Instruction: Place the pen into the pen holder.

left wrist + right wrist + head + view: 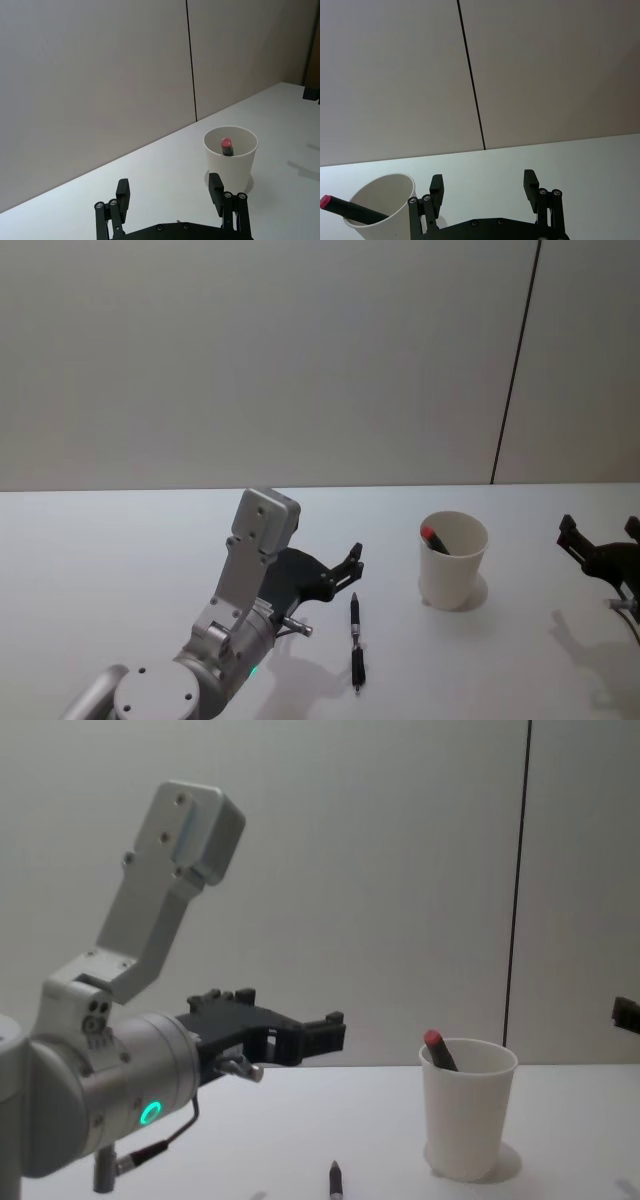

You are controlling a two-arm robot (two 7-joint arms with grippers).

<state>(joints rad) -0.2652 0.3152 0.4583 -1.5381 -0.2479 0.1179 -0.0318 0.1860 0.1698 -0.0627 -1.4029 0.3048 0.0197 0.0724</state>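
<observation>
A black pen [355,641] lies flat on the white table, its length running toward me; its tip also shows in the chest view [336,1180]. The pen holder [452,560] is a white paper cup standing upright to the pen's right, with a red-capped dark marker [432,537] leaning inside. My left gripper [352,560] hangs open above the table just beyond the pen's far end, holding nothing. In the left wrist view its open gripper [170,187] faces the pen holder [231,157]. My right gripper [600,532] stays open at the table's right edge, right of the holder [380,210].
A bare white table [120,550] stretches left and in front of the cup. A grey wall with a dark vertical seam [515,360] runs along the table's back edge. The left arm's grey links [160,890] rise tall at the left.
</observation>
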